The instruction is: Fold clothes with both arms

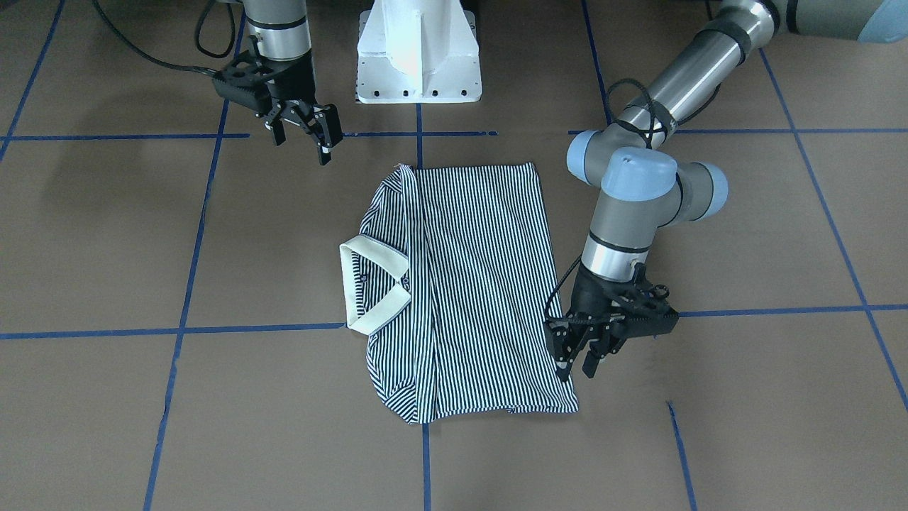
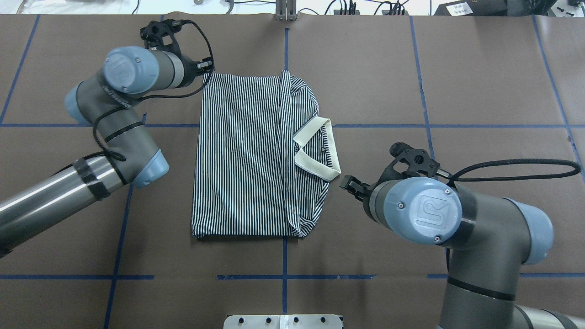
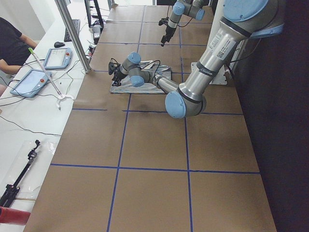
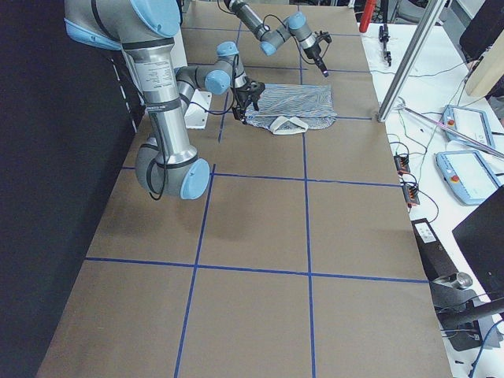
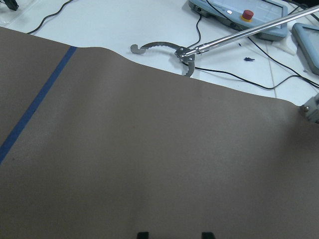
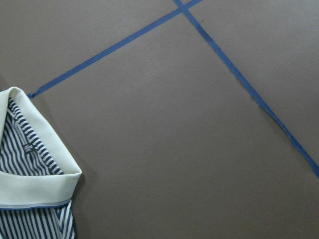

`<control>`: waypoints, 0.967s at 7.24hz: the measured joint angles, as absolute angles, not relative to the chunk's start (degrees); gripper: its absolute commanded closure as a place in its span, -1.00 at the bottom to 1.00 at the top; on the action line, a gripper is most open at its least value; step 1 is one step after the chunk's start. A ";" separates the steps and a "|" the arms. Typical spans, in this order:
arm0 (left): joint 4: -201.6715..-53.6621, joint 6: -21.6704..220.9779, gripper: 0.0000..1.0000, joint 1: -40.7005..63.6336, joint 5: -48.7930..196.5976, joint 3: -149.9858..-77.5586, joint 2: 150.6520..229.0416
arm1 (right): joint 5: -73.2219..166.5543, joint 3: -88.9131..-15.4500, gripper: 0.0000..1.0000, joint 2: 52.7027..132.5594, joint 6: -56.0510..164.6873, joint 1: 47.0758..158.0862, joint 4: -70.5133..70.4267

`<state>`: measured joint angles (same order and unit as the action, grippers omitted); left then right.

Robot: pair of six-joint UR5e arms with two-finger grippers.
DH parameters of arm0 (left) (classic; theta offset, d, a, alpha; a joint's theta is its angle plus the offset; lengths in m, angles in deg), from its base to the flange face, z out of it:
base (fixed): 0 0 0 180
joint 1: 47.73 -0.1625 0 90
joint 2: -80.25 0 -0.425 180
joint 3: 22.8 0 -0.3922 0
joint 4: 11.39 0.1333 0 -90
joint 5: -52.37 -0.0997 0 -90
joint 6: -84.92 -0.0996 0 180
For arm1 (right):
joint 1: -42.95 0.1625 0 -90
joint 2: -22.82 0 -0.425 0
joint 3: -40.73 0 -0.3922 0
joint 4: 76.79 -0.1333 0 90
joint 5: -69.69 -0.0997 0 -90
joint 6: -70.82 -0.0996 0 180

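Observation:
The striped polo shirt (image 2: 247,155) lies flat on the brown table, folded into a narrow rectangle with its cream collar (image 2: 317,151) toward my right. It also shows in the front view (image 1: 475,284). My left gripper (image 1: 578,365) is open and empty, just off the shirt's far hem corner; its wrist view shows only bare table between its fingertips (image 5: 143,234). My right gripper (image 1: 301,149) is open and empty, off the shirt on the collar side, nearer my base. The right wrist view shows the collar (image 6: 35,184) at lower left.
The white pedestal base (image 1: 418,57) stands at the table's near edge. Blue tape lines (image 2: 457,125) cross the brown cover. Beyond the far edge is a white bench with a reacher tool (image 5: 164,47), cables and teach pendants (image 3: 58,57); a person (image 3: 12,46) sits there.

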<state>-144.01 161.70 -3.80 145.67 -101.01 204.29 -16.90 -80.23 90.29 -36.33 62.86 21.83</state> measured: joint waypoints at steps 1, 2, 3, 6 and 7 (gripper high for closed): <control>-143.90 162.37 -0.02 -3.96 148.88 -108.83 198.54 | -17.12 -76.83 -1.00 87.75 -33.84 62.65 19.65; -143.86 162.67 -0.02 -4.09 150.47 -114.47 193.74 | -17.97 -73.62 -1.00 84.81 -28.43 62.28 18.91; -143.85 162.81 -0.02 -4.31 151.05 -117.52 190.96 | -19.44 -69.98 -1.00 81.71 -22.47 61.52 18.82; -143.84 162.88 -0.02 -5.16 151.27 -119.12 188.63 | -21.27 -59.33 -1.00 73.88 -8.31 59.24 19.05; -143.84 162.88 -0.02 -5.45 151.27 -119.15 188.51 | -21.30 -57.99 -1.00 73.15 -4.96 58.83 19.47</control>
